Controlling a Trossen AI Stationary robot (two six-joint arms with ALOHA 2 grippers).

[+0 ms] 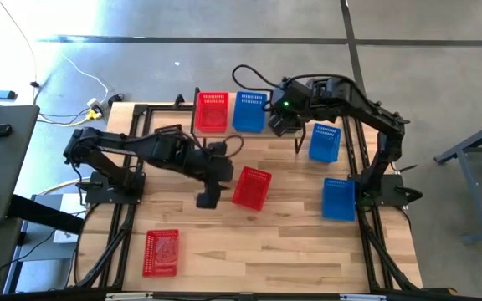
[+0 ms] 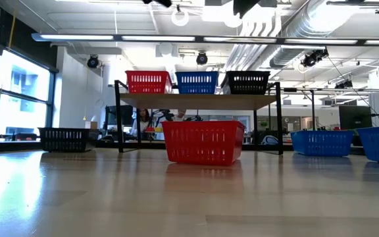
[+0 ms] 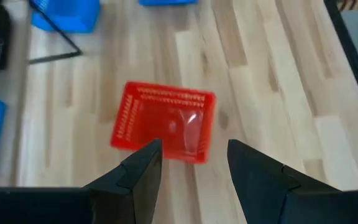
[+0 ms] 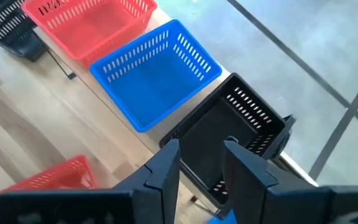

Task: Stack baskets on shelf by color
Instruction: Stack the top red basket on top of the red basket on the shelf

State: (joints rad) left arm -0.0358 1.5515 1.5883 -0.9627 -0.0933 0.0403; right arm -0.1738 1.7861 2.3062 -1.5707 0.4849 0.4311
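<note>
Three baskets are seen in a row on the shelf (image 2: 199,101): a red shelf basket (image 2: 149,81), a blue shelf basket (image 2: 197,82) and a black shelf basket (image 2: 248,82), set just beside one another.

The right pincer (image 4: 202,163) is held above the black shelf basket at the shelf's right end, its fingers parted by a narrow gap and nothing gripped between them.

The left pincer (image 3: 192,165) is held over the middle of the counter (image 1: 283,242), just to the left of a tilted red basket (image 1: 252,187). Its fingers are spread moderately wide and nothing is held; the near edge of this basket is seen between them in the left wrist view.

Another red basket (image 1: 161,252) is found near the front left of the counter. Two blue baskets are placed on the right side: one (image 1: 325,141) near the shelf and one (image 1: 338,198) closer to the front. In the low view a further black basket (image 2: 65,139) is seen on the counter well to the left of the shelf.
</note>
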